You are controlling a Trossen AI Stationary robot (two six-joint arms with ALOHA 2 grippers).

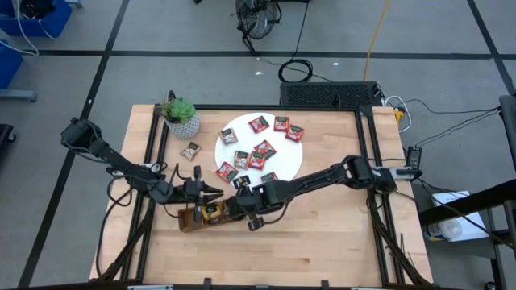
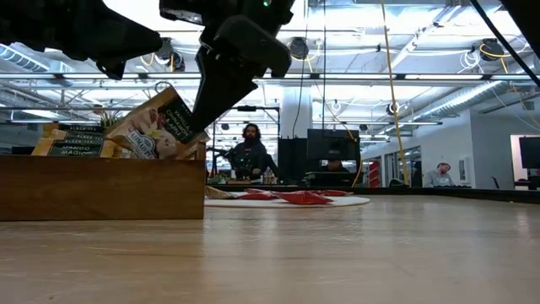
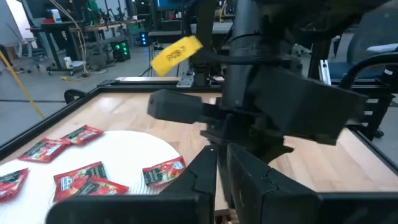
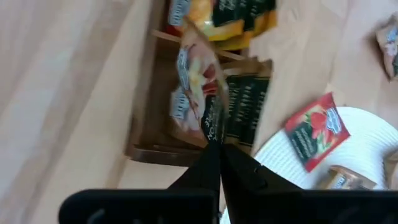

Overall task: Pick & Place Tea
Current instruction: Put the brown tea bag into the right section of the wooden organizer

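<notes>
A long wooden tray lies near the table's front left, with dark and yellow sachets standing in it. My right gripper reaches over its right end, shut on a grey-brown tea sachet that shows tilted above the tray wall in the low view. A white disc behind the tray carries several red tea sachets. My left gripper hovers just behind the tray, pointing level at the right gripper, fingers together and holding nothing. My right gripper pinches the sachet's upper edge near a corner between its two fingertips. The fingers slant down from above and from the table's right. The sachet hangs tilted below them, its lower edge behind the tray's wall; whether it rests there I cannot tell.
A small green potted plant stands at the table's far left, and one loose sachet lies in front of it. The two grippers are close together over the tray. People sit beyond the table.
</notes>
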